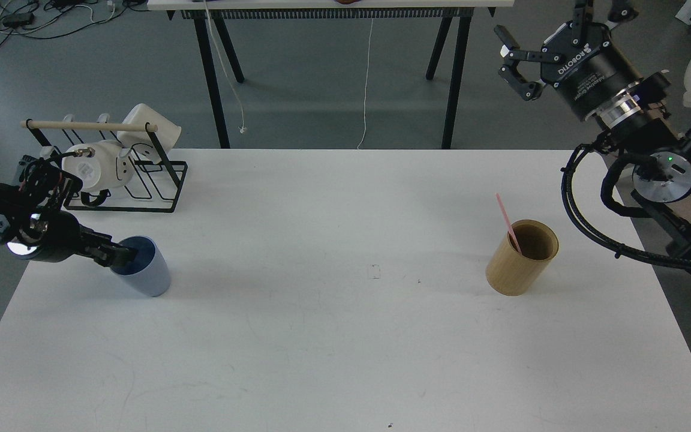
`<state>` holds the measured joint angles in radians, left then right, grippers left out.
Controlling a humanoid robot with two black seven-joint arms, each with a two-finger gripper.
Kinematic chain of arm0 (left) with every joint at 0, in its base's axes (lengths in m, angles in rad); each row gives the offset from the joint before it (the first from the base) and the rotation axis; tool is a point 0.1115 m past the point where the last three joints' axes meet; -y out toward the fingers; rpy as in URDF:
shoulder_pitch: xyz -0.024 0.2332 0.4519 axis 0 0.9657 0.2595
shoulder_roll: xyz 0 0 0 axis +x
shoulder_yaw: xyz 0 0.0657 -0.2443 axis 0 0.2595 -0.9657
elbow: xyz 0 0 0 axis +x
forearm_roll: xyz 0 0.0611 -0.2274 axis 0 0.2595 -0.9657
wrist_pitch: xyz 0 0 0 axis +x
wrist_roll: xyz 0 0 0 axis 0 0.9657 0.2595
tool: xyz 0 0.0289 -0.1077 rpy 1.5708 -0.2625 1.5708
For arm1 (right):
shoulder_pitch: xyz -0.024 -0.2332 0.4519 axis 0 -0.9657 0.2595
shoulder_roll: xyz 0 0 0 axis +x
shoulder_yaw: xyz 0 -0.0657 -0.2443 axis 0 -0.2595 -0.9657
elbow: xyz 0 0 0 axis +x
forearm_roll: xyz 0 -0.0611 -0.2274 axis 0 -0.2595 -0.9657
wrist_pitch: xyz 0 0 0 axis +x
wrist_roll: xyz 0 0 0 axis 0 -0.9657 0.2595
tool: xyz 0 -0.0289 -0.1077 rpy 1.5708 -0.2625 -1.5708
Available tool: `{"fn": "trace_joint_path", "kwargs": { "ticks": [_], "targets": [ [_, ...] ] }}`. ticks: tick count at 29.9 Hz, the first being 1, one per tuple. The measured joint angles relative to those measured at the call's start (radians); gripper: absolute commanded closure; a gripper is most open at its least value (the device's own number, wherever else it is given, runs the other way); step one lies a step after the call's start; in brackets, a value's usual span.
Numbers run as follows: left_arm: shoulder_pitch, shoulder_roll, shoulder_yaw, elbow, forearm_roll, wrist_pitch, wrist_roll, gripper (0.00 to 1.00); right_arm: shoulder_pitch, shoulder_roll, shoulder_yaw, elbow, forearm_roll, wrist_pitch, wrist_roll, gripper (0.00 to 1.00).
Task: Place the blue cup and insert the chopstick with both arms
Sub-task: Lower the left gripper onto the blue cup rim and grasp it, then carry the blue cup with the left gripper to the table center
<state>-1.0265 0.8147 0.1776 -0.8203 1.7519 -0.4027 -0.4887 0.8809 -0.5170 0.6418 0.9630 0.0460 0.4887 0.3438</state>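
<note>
The blue cup [144, 273] stands upright on the white table [345, 336] near its left edge. My left gripper [119, 255] comes in low from the left, and its dark fingertips reach the cup's left rim. I cannot tell its fingers apart. The pink chopstick [506, 221] leans in the tan bamboo cylinder [520, 258] on the right side of the table. My right gripper [522, 57] is raised high above the table's far right corner, with fingers spread and empty.
A black wire rack [141, 180] with a wooden bar holds white mugs [90, 168] at the back left, just behind my left arm. Another table's black legs [213, 78] stand beyond the far edge. My right arm's cables [585, 216] hang at the right edge.
</note>
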Motion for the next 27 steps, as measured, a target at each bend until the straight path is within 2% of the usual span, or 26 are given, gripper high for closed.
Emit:
{"fn": "trace_joint_path", "kwargs": {
  "ticks": [2, 14, 17, 19, 27],
  "targets": [
    [0.001, 0.000, 0.001, 0.001, 0.000, 0.000, 0.000, 0.69, -0.002, 0.000, 0.000, 0.000, 0.000, 0.000, 0.000, 0.01],
    [0.006, 0.004, 0.001, 0.000, 0.013, 0.004, 0.000, 0.80, -0.005, -0.002, 0.002, 0.000, 0.000, 0.000, 0.000, 0.01],
    [0.006, 0.005, -0.003, -0.007, 0.013, 0.004, 0.000, 0.94, -0.005, -0.001, 0.003, -0.003, 0.000, 0.000, 0.000, 0.01],
    [0.006, 0.005, -0.003, -0.013, 0.016, 0.006, 0.000, 1.00, -0.005, 0.000, 0.003, -0.003, 0.000, 0.000, 0.000, 0.01],
    [-0.006, 0.012, -0.007, -0.046, 0.041, 0.026, 0.000, 1.00, -0.005, -0.001, 0.003, -0.005, 0.000, 0.000, -0.001, 0.01]
  ]
}}
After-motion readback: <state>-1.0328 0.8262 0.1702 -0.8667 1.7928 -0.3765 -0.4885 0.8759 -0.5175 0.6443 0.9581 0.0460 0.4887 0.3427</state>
